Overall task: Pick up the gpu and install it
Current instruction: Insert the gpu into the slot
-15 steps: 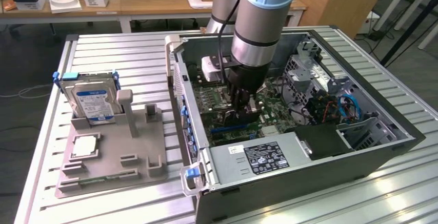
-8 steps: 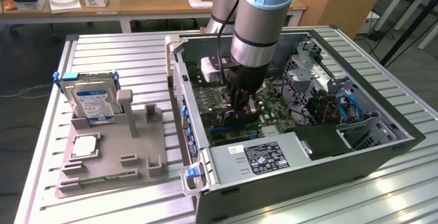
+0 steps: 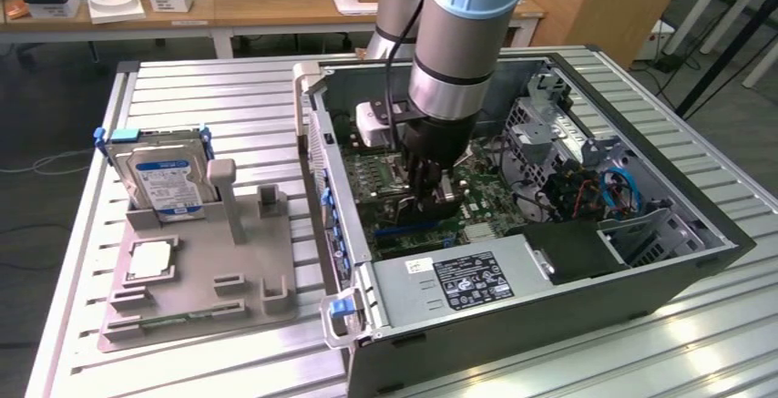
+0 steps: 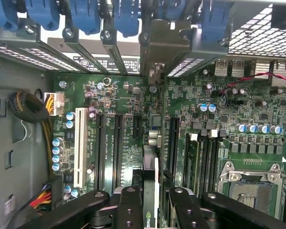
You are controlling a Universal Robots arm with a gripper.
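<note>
Ribbed metal table (image 3: 219, 88) carries everything around me, its slats running under a grey parts tray (image 3: 200, 275) and the open computer case (image 3: 717, 234) I am reaching into. Wooden desks (image 3: 268, 11) with small boxes and a lamp base stand farther back, over a dark floor.

My gripper (image 4: 151, 198) is clenched on the gpu (image 4: 151, 143), the black fingers (image 4: 129, 205) pressing the card's two faces. I see it edge-on as a thin dark strip rising from between my fingertips. Its long axis runs in line with the motherboard's expansion slots, and its silver metal bracket (image 4: 164, 50) is at the far end, up against the case's rear slot openings, among the blue clips (image 4: 128, 16). The card sits low over the motherboard (image 4: 109, 100), above one of the slots; I cannot tell whether it is seated.

Close beside the card lie the white slot (image 4: 78, 145) and black slots, with memory slots and the bare processor socket (image 4: 250, 188) on the other side. A bundle of yellow and black cables (image 4: 47, 129) runs along the case wall. From the exterior view, my arm (image 3: 468, 43) comes straight down into the case, with the power supply (image 3: 468, 280) nearer the camera and drive cages with blue cables (image 3: 620, 188) toward the exterior view's right.

On the tray, well apart from me, a hard drive (image 3: 164, 179) stands upright in its holder and a square silver processor chip (image 3: 149, 260) lies flat.
</note>
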